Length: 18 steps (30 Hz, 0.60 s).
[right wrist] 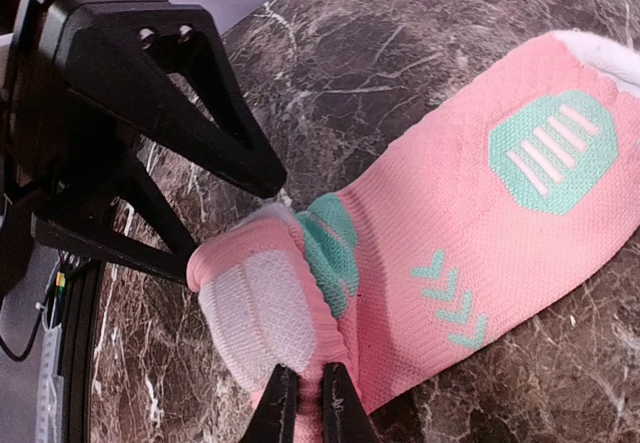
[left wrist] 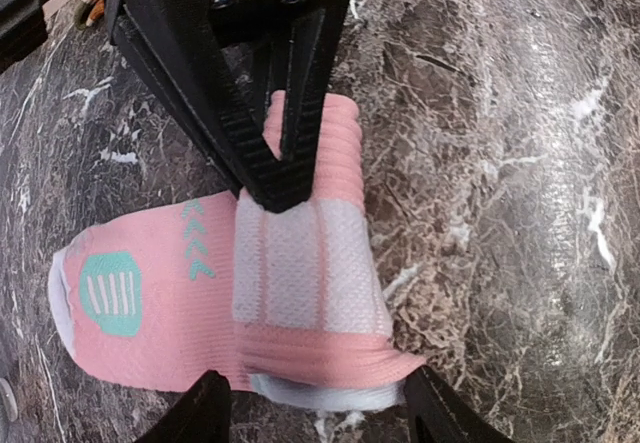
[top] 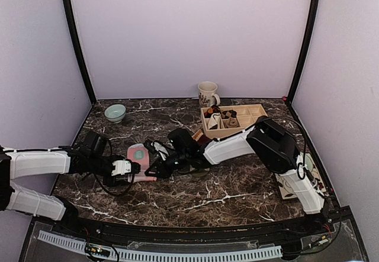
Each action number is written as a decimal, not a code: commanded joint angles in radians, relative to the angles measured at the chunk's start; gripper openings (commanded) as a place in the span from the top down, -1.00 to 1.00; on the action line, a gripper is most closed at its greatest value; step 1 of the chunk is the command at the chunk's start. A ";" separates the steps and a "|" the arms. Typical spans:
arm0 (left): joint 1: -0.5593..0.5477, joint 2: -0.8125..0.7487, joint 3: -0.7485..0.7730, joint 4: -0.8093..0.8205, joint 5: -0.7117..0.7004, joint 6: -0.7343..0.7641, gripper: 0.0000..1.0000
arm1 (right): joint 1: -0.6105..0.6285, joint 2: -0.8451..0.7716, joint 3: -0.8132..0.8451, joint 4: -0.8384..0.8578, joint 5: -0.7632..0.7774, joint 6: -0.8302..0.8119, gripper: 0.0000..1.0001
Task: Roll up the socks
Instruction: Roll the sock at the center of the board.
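The pink sock (top: 138,154) lies flat on the marble left of centre, its cuff end folded back over itself into a short roll (left wrist: 300,263). My right gripper (right wrist: 308,405) is shut on the ribbed pink fabric at the roll's edge (right wrist: 330,353). Facing it, my left gripper (left wrist: 320,415) is open, one fingertip on each side of the roll's near edge and clear of the fabric. The toe with a green patch (right wrist: 552,151) stays flat. A tan sock (top: 198,136) peeks out beside the right arm, mostly hidden.
A wooden tray (top: 256,107) with small rolled bundles stands at the back right, with a mug (top: 208,93) behind it. A pale green bowl (top: 115,112) sits at the back left. A flat white card (top: 293,186) lies by the right arm's base.
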 commanded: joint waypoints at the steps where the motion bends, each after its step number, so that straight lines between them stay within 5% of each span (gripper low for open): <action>1: 0.016 -0.016 0.004 0.004 0.087 0.037 -0.25 | -0.012 0.040 -0.057 -0.146 0.137 0.138 1.00; 9: -0.049 -0.136 -0.037 -0.017 0.151 0.247 -0.27 | -0.014 0.045 -0.016 -0.235 0.142 0.188 1.00; 18: -0.117 0.010 -0.032 0.140 0.010 0.245 -0.11 | -0.014 0.075 0.037 -0.292 0.096 0.217 1.00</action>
